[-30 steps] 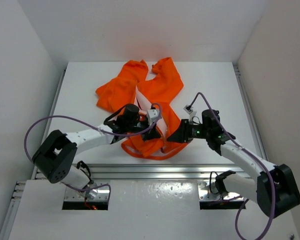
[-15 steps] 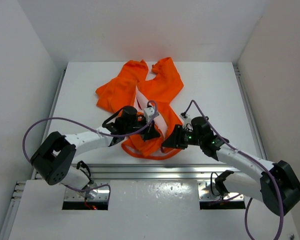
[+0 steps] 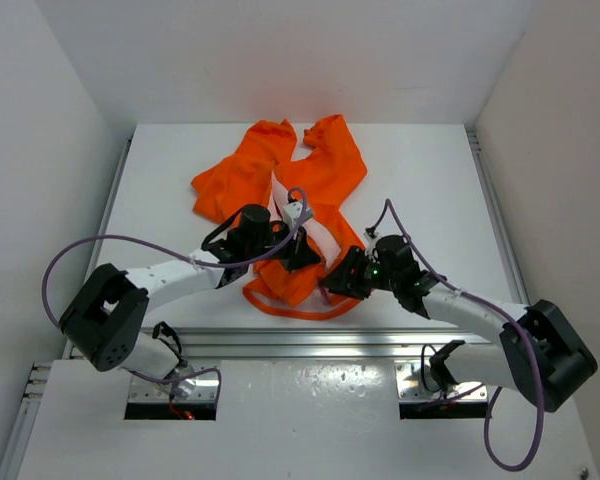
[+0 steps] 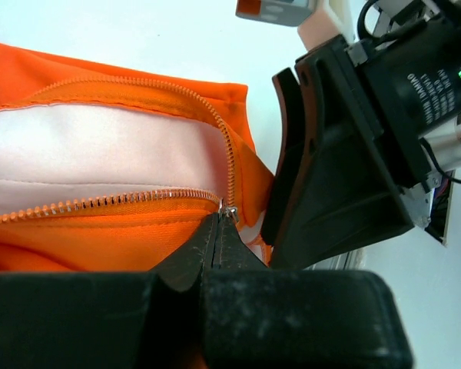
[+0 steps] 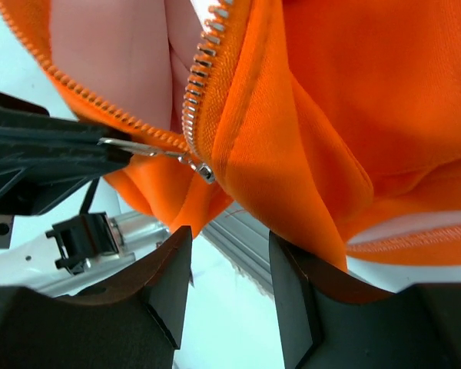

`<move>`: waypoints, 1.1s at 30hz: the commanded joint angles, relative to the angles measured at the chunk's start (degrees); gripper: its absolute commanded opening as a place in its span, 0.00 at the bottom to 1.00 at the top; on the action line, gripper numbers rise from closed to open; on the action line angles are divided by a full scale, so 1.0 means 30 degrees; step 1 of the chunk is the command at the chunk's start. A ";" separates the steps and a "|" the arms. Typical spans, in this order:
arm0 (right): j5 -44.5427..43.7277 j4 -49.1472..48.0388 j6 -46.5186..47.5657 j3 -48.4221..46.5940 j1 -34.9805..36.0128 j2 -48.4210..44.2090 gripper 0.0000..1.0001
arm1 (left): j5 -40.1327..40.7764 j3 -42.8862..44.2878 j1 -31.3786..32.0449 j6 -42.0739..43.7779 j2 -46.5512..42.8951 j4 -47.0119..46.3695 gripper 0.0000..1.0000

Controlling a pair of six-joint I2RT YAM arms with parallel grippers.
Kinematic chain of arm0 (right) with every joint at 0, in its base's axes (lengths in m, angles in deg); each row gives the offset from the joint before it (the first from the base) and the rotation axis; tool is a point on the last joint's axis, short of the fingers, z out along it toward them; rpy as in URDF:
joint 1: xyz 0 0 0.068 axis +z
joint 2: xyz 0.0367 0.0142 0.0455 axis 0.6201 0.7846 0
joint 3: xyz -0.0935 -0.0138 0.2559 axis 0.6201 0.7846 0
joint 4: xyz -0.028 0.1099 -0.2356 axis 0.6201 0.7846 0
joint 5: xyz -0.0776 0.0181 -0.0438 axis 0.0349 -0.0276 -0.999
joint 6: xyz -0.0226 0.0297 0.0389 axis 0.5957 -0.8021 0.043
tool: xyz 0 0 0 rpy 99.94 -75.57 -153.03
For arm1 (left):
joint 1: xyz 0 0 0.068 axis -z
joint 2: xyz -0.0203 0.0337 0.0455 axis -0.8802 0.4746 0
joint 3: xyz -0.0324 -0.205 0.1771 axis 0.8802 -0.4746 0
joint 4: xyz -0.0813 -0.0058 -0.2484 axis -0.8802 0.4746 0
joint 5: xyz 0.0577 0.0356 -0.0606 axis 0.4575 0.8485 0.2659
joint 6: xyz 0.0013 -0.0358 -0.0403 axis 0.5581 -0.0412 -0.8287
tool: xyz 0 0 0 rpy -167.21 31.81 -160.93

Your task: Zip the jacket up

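Left wrist view: the left hand (image 4: 218, 229) is clamped shut on the silver metal zipper pull (image 4: 229, 211), right where the two tooth rows meet.
Right wrist view: the right hand (image 5: 230, 240) has its jaws apart and grips nothing. The hem of the small bright orange fabric jacket (image 5: 315, 115) lies just beyond its fingertips.
Count: two hands, one jacket and one zipper pull. Two rows of silver zipper teeth (image 4: 107, 202) spread in a V from the pull, with pale pink lining (image 4: 100, 146) showing between them.
Change from a second ago: the right hand has moved down toward the desk and still sits just beside the left hand. The left hand has edged slightly away from the near edge. The strip of lining seen from above is about as wide as before.
Jacket place: it lies on the white desk (image 3: 430, 170), about the middle, with the hem nearest the arms.
Jacket axis: the long axis runs from near edge to far edge. The hem points toward the arm bases. Two orange lobes point toward the back wall; whether they are sleeves or hood cannot be told.
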 commanded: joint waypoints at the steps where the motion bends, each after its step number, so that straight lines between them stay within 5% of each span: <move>1: -0.0523 -0.2627 -0.0832 0.0045 0.0157 0.0491 0.45 | -0.0344 0.0807 -0.0471 -0.0631 -0.0143 -0.0977 0.00; 10: -0.0464 -0.4008 -0.0304 -0.0074 0.0918 0.0229 0.45 | -0.0842 0.0983 -0.0471 -0.1742 0.0237 -0.1355 0.00; 23: -0.1544 -0.2868 -0.2854 0.0366 0.1212 0.0404 0.60 | -0.1604 0.1510 -0.0999 -0.3061 0.0589 -0.1914 0.00; 33: -0.2167 -0.1637 -0.2238 0.0366 -0.0690 0.0610 0.32 | -0.1604 0.1510 -0.0999 -0.3649 0.0589 -0.2090 0.00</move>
